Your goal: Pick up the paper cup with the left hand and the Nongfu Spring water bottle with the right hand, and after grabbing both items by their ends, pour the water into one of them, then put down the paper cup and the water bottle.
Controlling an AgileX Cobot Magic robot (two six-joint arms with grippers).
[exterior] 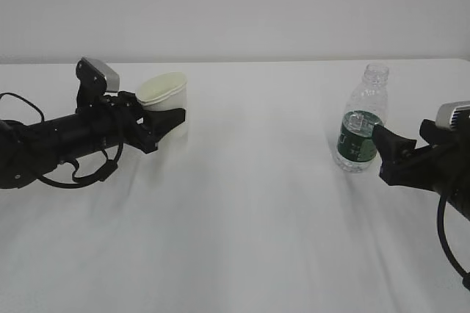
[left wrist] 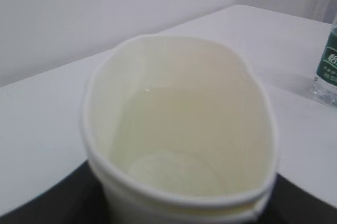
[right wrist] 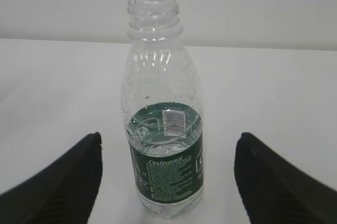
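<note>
You see 1 paper cup (exterior: 166, 90) squeezed in your left gripper (exterior: 170, 117), 1 Cestbon water bottle (exterior: 362, 123) upright on white table (exterior: 242, 217), right gripper (exterior: 382, 140) spread apart around it, gripping nothing.

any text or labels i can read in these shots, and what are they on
One word reads for sure.
Water bottle green label band: white print in several lines and a barcode patch, all but "Cestbon" too small and blurred to quote.
The label's edge in the left wrist view: white marks, blurred.
Paper cup: plain, no print.

A white cloth-covered table (exterior: 242, 217) meets a plain pale grey wall (exterior: 235, 4) under soft, even light.
</note>
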